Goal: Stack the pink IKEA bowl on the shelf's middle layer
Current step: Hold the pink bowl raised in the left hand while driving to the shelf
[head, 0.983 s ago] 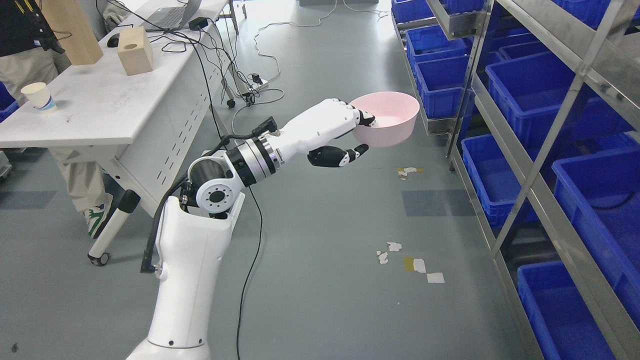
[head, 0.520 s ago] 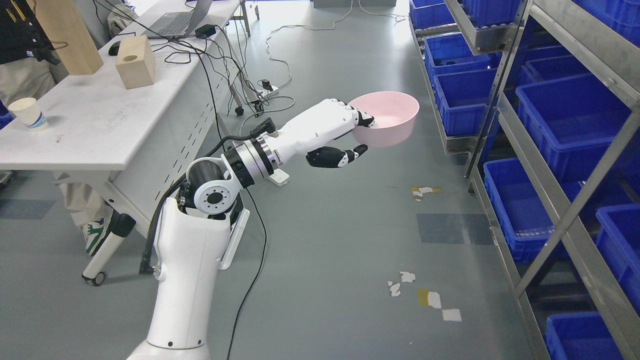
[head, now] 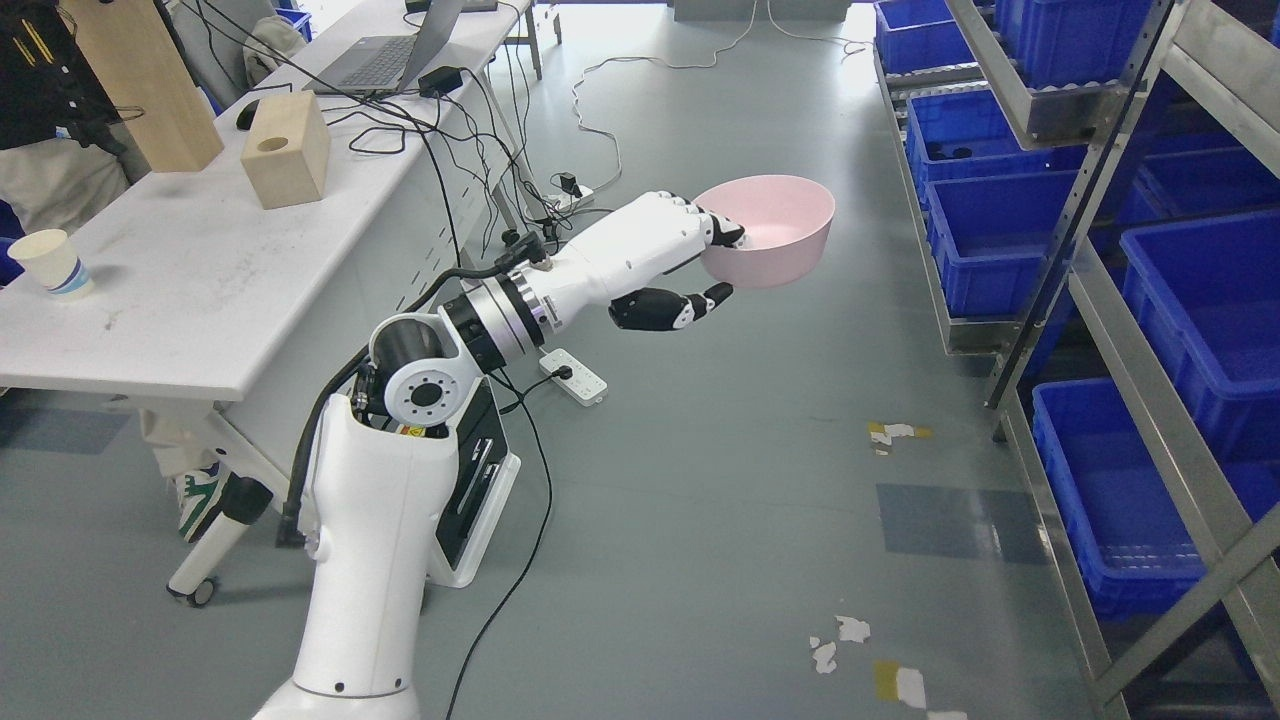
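— At the far end of my left hand (head: 690, 265), what do you see?

— My pink bowl (head: 768, 230), held up in the air over the grey floor (head: 700, 480), upright and about level. My fingers (head: 722, 232) hook over its near rim and dip inside, while my thumb (head: 690, 308) sits just below and to the near side of the wall. Whether the thumb touches the bowl I cannot tell, so the grip reads as a pinch on the near rim, carried mostly by the fingers.

— How do you expect it to handle?

— Light and stiff, I judge; it looks like smooth plastic, so slippery rather than fragile. Most of the bowl hangs beyond my fingertips, away from my wrist, so it could swing or slide out if I jolt. The rim is the sensible place to hold it, as I do now.

— And the shelf (head: 1090, 190)?

— Well off to the right of my hand, metal rails with blue bins (head: 1000, 230) on its levels. My bowl is nowhere near any layer yet. No second bowl to stack on shows from here.
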Controlling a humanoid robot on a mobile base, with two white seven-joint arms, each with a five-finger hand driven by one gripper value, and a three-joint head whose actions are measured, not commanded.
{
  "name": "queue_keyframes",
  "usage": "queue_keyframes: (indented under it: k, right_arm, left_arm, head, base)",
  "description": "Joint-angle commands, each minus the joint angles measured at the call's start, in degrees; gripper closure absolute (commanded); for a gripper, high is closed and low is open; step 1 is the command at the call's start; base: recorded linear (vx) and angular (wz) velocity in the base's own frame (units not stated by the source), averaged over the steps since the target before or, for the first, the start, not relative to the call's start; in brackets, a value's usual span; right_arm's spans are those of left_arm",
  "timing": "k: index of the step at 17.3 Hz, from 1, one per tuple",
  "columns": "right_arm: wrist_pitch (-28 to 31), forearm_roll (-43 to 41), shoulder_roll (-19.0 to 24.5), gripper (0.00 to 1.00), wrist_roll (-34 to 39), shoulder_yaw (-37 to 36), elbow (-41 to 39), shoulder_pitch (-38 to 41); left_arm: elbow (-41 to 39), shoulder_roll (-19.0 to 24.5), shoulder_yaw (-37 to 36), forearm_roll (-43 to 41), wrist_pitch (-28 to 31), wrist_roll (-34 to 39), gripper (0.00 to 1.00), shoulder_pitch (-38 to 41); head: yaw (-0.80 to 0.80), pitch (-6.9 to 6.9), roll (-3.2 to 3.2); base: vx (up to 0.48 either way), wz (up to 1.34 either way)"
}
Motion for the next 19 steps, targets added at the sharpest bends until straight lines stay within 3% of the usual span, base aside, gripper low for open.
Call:
queue_keyframes:
  k: [1,19]
  right_arm:
    - [0.0,0.0,-1.0,0.00,0.0,0.0,-1.0,1.2]
    - [0.0,0.0,-1.0,0.00,0.0,0.0,-1.0,1.2]
  left_arm:
    - [0.0,1.0,0.2,0.1,0.0,0.2,0.97,-0.2]
    - [0.4,1.0,-5.4,1.7,-0.1,-0.1,0.97,-1.8]
  head:
    - [0.00,0.00,0.00]
    - [0.00,0.00,0.00]
  base:
    - [0.260,0.11]
    - [0.171,0.01]
